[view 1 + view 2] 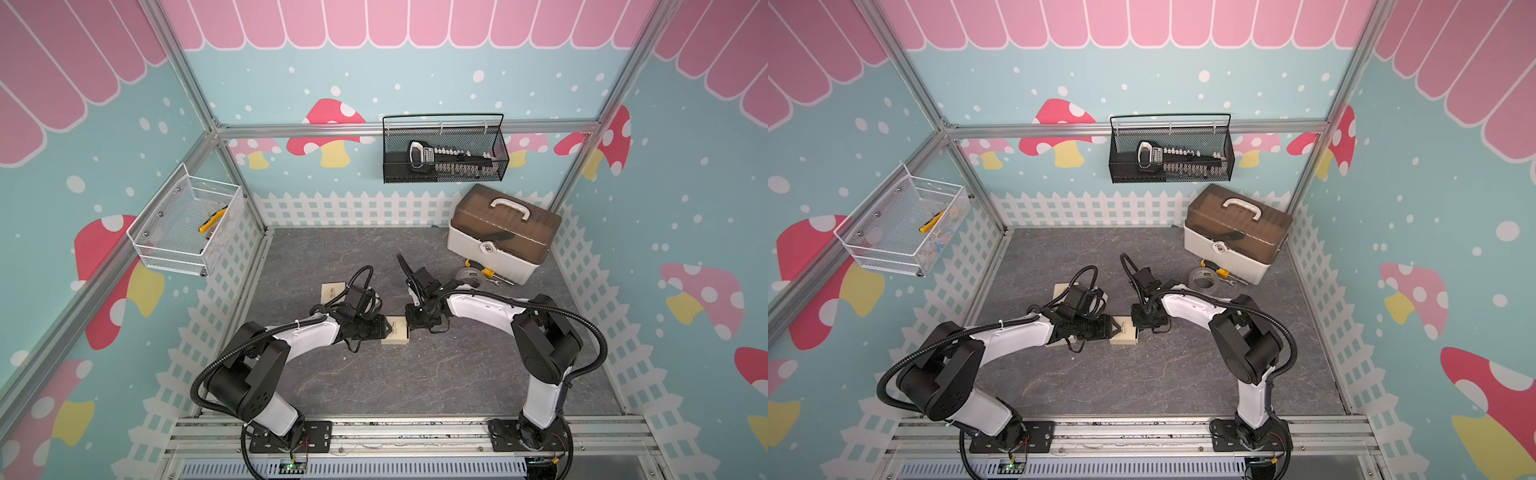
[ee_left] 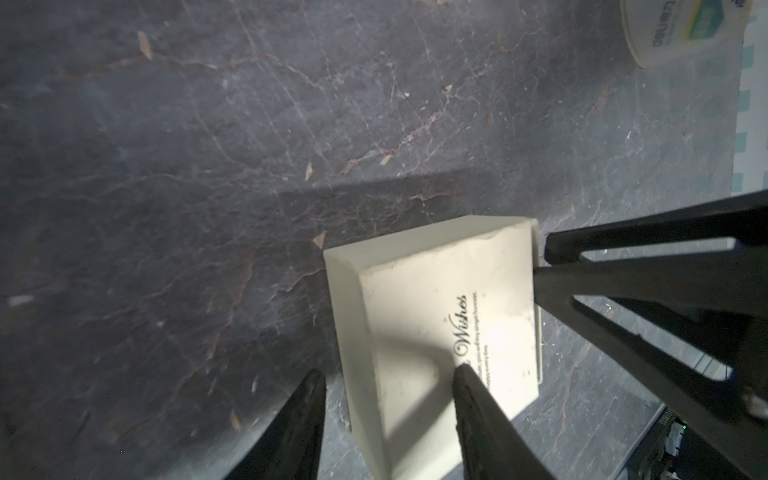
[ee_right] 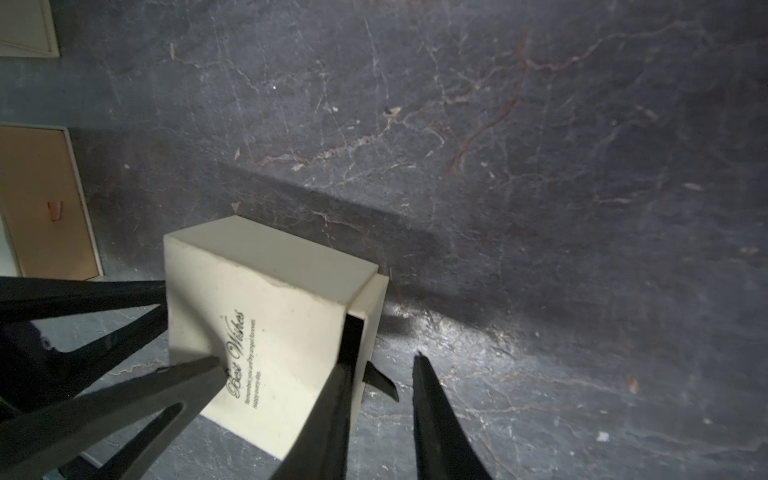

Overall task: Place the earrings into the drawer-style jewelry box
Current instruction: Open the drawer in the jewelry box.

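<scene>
Cardboard jewelry box may skid: left gripper, jaws spread, barely pins it. Right gripper, jaws parted, could miss the tab

Left of jewelry box: occupied by left gripper.
Box, right: occupied by right gripper.
Box, front: tabletop is left free.
Box, behind: narrow lane is left.

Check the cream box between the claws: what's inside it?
Nothing of the inside shows. The cream box is nearly shut: its sleeve covers all but the drawer's end, which pokes out. Whether earrings lie inside cannot be told.
</scene>
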`<state>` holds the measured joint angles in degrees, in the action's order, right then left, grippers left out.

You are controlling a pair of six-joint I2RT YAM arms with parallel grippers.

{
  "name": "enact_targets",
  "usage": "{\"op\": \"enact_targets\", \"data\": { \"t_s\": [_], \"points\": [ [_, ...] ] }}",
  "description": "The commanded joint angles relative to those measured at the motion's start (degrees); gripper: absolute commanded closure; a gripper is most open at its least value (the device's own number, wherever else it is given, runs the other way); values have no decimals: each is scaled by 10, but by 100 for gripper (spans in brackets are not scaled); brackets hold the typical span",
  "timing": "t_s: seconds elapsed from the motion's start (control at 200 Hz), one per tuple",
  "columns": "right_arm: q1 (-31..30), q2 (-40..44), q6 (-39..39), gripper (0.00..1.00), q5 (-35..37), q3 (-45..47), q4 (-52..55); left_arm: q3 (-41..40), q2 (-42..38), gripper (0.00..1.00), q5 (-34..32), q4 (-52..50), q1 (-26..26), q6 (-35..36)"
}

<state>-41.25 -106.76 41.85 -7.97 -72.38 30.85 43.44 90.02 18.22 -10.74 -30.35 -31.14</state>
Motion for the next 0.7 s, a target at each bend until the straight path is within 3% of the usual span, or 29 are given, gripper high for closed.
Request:
{"op": "enact_targets", "data": {
  "t_s": [0.0,0.15,0.35,0.695],
  "points": [
    [-7,-16,2,74,26,-8,45,0,12,50,-6,-2,-5,0],
    [-8,-49,22,80,52,-26,85,-10,10,50,-12,-3,-7,-2],
    [-11,-44,39,80,57,-20,78,-19,12,51,-17,-5,-6,-3],
    [-13,-26,37,89,121,-22,116,-16,23,54,-45,-32,-6,-4]
  ]
}}
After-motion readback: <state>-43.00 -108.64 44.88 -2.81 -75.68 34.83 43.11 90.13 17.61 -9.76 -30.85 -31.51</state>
